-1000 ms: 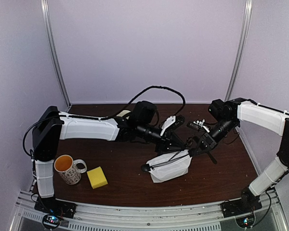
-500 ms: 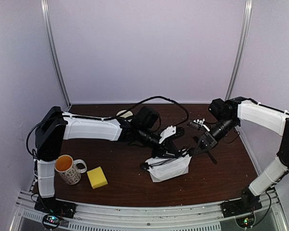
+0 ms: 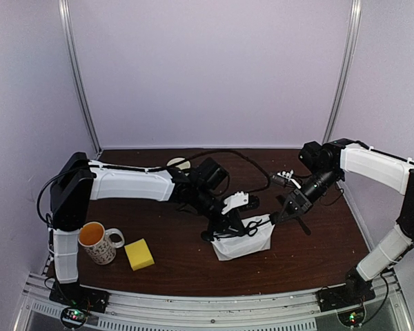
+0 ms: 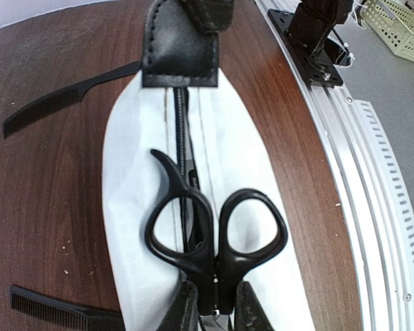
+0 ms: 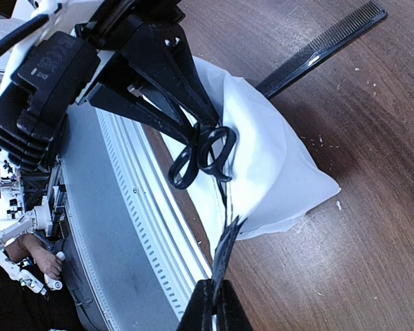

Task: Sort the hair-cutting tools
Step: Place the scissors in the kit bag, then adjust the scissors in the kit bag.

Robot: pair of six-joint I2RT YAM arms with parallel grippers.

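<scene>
My left gripper (image 3: 234, 222) is shut on a pair of black-handled scissors (image 4: 215, 231), gripped just below the handle loops, with the blades hidden between the fingers (image 4: 185, 310). The scissors hang right over the zip slit of the white pouch (image 4: 231, 148), which lies on the table (image 3: 245, 245). My right gripper (image 5: 214, 307) is shut on the pouch's black pull tab (image 5: 227, 249) and holds that end up. One black comb (image 4: 58, 105) lies beside the pouch. Another comb (image 4: 52, 308) shows at the lower left of the left wrist view. The clipper and second scissors are not visible.
A patterned mug (image 3: 96, 241) with an orange inside and a yellow sponge block (image 3: 139, 254) stand at the near left. The metal rail (image 5: 117, 207) runs along the table's near edge, close to the pouch. A black cable (image 3: 228, 153) loops over the left arm.
My left gripper has moved toward the near edge and down with the scissors, from above and behind the pouch to right over its zip. The right gripper has stayed on the tab.
</scene>
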